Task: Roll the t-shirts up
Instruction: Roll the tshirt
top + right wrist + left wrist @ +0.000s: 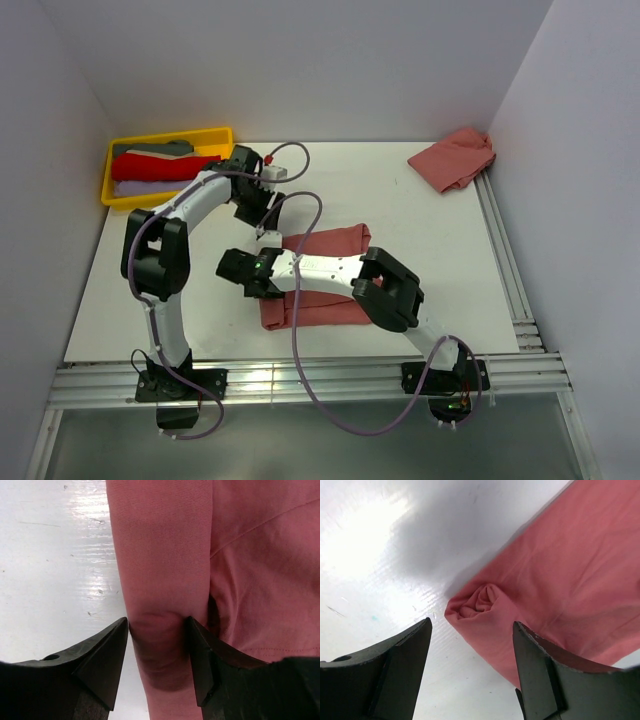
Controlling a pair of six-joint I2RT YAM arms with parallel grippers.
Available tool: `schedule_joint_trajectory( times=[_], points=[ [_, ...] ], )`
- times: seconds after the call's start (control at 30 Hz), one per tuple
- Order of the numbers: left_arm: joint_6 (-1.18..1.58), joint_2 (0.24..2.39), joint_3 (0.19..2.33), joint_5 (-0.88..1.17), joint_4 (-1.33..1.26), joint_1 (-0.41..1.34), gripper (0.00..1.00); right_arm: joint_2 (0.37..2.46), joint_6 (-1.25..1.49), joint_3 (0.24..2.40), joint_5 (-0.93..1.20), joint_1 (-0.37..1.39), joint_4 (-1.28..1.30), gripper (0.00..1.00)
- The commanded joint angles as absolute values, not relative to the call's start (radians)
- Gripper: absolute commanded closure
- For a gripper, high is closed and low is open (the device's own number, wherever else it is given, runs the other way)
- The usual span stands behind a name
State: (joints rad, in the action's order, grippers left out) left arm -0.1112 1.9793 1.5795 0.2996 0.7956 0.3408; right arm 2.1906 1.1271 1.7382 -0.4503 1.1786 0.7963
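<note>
A flat-folded salmon-red t-shirt (332, 242) of thin soft cloth lies in the middle of the white worktop (420, 230), and both arms are reaching over its left edge. That edge is turned up into a tight narrow roll (160, 555) with the spiral end (480, 602) showing in the left wrist view. Most of the cloth lies flat to the right, so the rolling has only started.

The left gripper (472, 625) hangs over the far end of the roll with its jaws well apart and nothing held. One finger is over bare worktop, the other over the cloth. The right gripper (157, 622) straddles the roll nearer the arm bases, its fingertips touching the roll's flanks. I cannot tell whether they squeeze it or merely bracket it.

The next move likely needs both grippers to pinch the roll evenly and tip it over to the right together. If one end leads, the roll may skew into a cone, or thin cloth may slip loose.

A second salmon-red t-shirt (452, 158) lies crumpled at the far right corner, not yet rolled. A yellow plastic tray (165, 135) at the far left holds rolled cloths.
</note>
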Motion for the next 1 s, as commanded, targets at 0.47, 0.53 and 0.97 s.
schedule_joint_trajectory(
  times=[0.47, 0.53, 0.97],
  points=[
    [-0.13, 1.881, 1.565, 0.462, 0.827, 0.295, 0.29, 1.829, 1.193, 1.017, -0.054, 1.045, -0.154, 0.65],
    [-0.14, 1.87, 1.53, 0.472, 0.822, 0.291, 0.29, 1.81, 1.247, 0.892, -0.006, 1.025, -0.306, 0.65],
    [-0.149, 1.833, 1.351, 0.505, 0.739, 0.288, 0.3, 1.979, 1.522, 0.68, 0.193, 0.933, -1.111, 0.65]
  ],
)
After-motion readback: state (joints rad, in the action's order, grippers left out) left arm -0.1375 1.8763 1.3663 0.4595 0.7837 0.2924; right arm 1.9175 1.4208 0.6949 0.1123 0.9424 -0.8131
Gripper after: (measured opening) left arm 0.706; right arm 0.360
